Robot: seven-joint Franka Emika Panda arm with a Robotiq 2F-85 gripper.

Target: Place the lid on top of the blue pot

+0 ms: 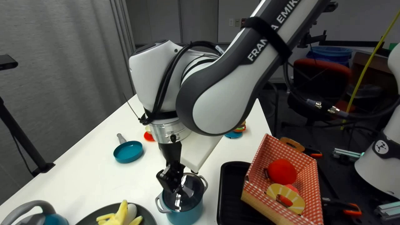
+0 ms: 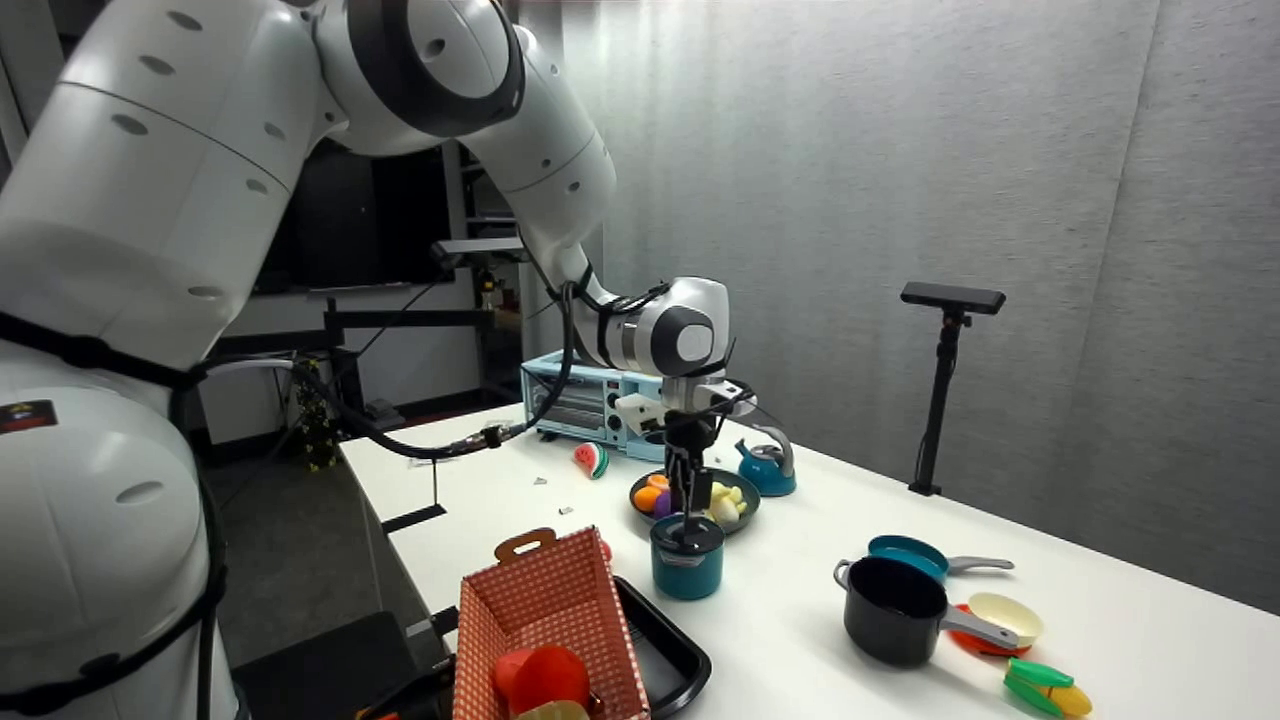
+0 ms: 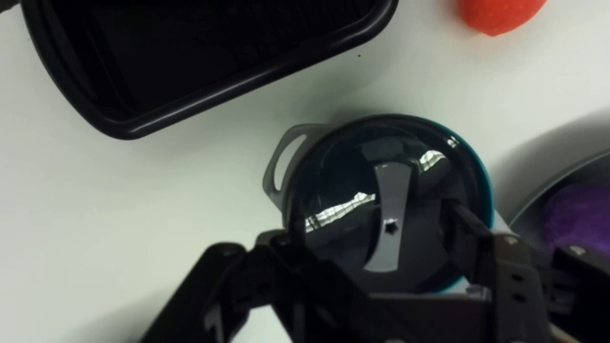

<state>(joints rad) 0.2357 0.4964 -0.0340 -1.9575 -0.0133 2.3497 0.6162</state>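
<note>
The lid [image 3: 343, 171], round and dark-shiny with a grey centre handle, lies on top of the blue pot [image 1: 186, 215]. It also shows on the pot in an exterior view [image 1: 194, 190]. In the wrist view a thin teal strip of the pot's rim shows along the lid's right edge; I cannot tell whether the lid is fully seated. The blue pot [image 2: 687, 578] stands upright on the table. My gripper [image 3: 374, 219] is open and points down over the lid. Its fingers stand on either side of the lid's handle, with gaps, holding nothing.
A black tray [image 3: 228, 90] and a red-checked basket [image 1: 253, 175] stand beside the pot. A dark pan with toy food [image 2: 745, 520] is close on another side. A black pot [image 2: 885, 625], a teal pan [image 1: 128, 152] and a kettle [image 2: 768, 475] stand farther off.
</note>
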